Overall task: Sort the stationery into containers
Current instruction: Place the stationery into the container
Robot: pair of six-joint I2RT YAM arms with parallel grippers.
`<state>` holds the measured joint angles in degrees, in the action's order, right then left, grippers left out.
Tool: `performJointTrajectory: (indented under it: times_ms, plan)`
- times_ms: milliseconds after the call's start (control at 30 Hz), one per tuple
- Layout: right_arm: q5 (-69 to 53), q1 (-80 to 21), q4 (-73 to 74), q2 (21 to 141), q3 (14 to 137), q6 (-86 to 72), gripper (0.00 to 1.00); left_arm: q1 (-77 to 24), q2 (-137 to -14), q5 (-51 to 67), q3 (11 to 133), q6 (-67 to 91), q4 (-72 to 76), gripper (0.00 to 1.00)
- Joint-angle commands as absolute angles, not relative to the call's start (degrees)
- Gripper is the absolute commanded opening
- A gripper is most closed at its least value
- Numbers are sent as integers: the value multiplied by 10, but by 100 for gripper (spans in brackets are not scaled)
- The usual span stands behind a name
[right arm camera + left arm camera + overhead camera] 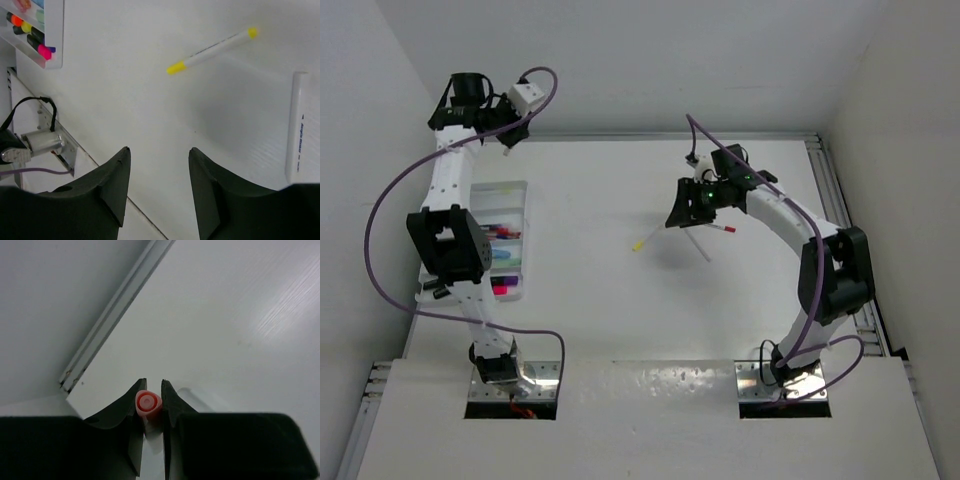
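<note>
While the left gripper (153, 384) is clenched on an orange-capped pen (148, 402), whose round end faces the wrist camera between the two black fingers (131, 412), the right gripper (159, 151) is released, part open over bare table (600, 190) with nothing between its fingers and touching nothing. The cap end of the held pen shows; its barrel is partly hidden behind the cap and the jaws, and from overhead the grasp is too small to make out. Just past the right gripper a white pen (297, 127) lies on the table, its near end cut off by the right finger. Farther out a yellow-tipped pen (212, 50) lies slanted and free. The overhead view adds a thin red-tipped pen (722, 228) just beside that gripper, its other end hidden under the wrist. Well apart from these loose pens, the white tray (57, 35) sits at the table's left side, holding highlighters (36, 42) with pink, orange and yellow caps. The frame edge crops it in the right wrist view, and the left arm (450, 245) covers part of it from above. Beyond the tray's far end, the left gripper hangs with its pen near the table's far left corner, where an aluminium rail (115, 310) runs along the edge.
</note>
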<state>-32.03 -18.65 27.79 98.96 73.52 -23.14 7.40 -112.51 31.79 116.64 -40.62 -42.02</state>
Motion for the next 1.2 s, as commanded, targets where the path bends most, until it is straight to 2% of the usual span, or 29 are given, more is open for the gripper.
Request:
performJointTrajectory:
  times_ms: [0,133,333,867,1167]
  plan:
    - [-337,-173,286,977,730,-207,49,97,-1199,250,1253,-660,-583,2]
    - [-316,-151,292,980,722,-203,49,97,-1225,154,1224,-772,-578,0]
    - [-303,-122,295,989,712,-206,49,105,-1247,108,1179,-808,-548,0]
    - [-305,-103,297,1003,698,-211,49,108,-1293,75,1150,-867,-586,0]
    - [-311,-103,300,1015,704,-213,49,113,-1306,73,1151,-871,-583,6]
